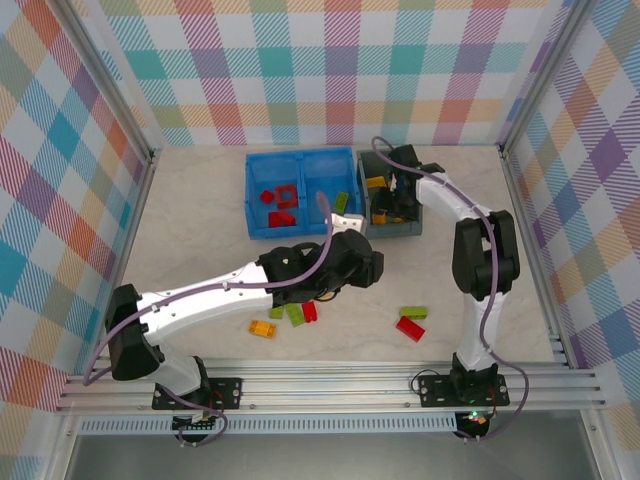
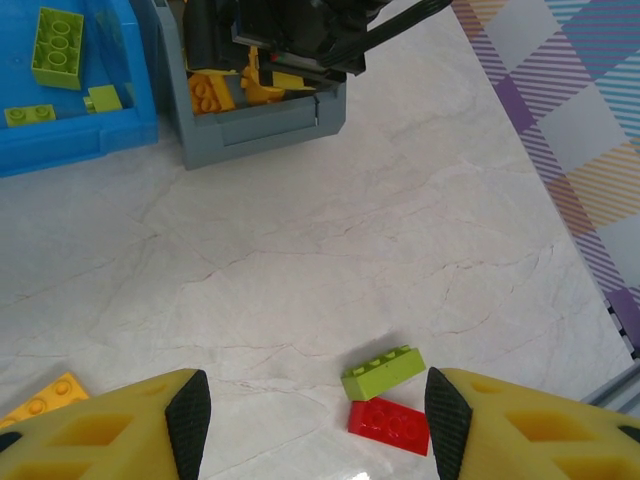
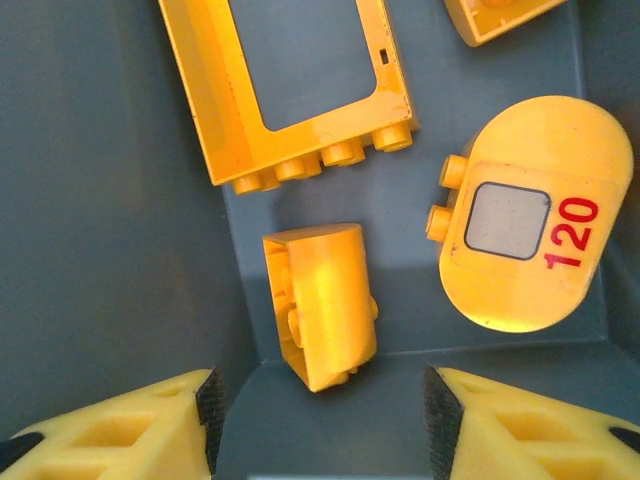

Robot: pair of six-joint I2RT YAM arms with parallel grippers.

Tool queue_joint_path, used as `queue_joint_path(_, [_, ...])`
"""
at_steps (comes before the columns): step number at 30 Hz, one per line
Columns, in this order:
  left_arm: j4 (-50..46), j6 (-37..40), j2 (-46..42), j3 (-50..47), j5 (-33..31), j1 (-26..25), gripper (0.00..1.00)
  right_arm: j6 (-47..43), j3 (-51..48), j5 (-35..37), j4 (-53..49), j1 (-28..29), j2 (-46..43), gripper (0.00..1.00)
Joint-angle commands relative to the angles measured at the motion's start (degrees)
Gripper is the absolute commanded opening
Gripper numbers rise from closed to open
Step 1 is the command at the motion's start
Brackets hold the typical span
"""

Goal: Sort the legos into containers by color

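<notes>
The right pincer [image 3: 320,420] is hanging with its fingers apart over the dark grey bin [image 3: 100,200], just above a small yellow brick [image 3: 320,305] lying beside a yellow window frame [image 3: 290,90] and a rounded yellow piece [image 3: 530,220] marked 120. The left pincer [image 2: 318,410], also parted and gripping nothing, is hovering over the worktop [image 2: 350,200] near a lime brick [image 2: 383,372] and a red brick [image 2: 390,422]. The blue bin [image 1: 300,160] is holding red bricks [image 1: 278,205] in its left compartment and lime ones [image 1: 341,202] in its right. The left arm [image 1: 220,295] is covering part of a loose cluster [image 1: 294,314], seemingly red, lime and orange.
</notes>
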Motion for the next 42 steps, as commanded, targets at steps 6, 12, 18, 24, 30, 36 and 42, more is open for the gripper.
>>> queue_joint_path(6, [0.5,5.5,0.7,-3.3,4.1,-1.9,0.66,-1.4,1.3,1.6,-6.4,0.5,-16.6,0.58])
queue_joint_path(12, [1.8,10.0,10.0,-1.2,7.6,-8.2,0.71,0.5,-3.4,0.3,-15.0,0.6,-33.3,0.72])
queue_joint_path(18, [1.3,2.5,22.8,5.1,10.3,-11.1,0.8,2.4,-7.4,-0.4,-23.1,0.6,-50.1,0.8])
queue_joint_path(24, [-3.7,2.1,31.5,14.2,8.4,-12.6,1.0,2.9,-6.1,2.4,-29.9,0.6,-58.7,0.86])
queue_joint_path(30, [-6.5,5.3,37.0,19.0,7.4,-12.5,1.0,3.9,-4.9,3.4,-31.9,0.6,-61.5,0.87])
queue_joint_path(36, [-9.2,6.9,40.7,21.7,4.3,-12.2,1.0,4.5,-4.5,3.4,-32.1,0.6,-62.6,0.88])
queue_joint_path(42, [-8.2,7.6,43.0,22.7,4.6,-11.9,1.0,4.6,-4.9,3.6,-32.2,0.6,-63.0,0.88])
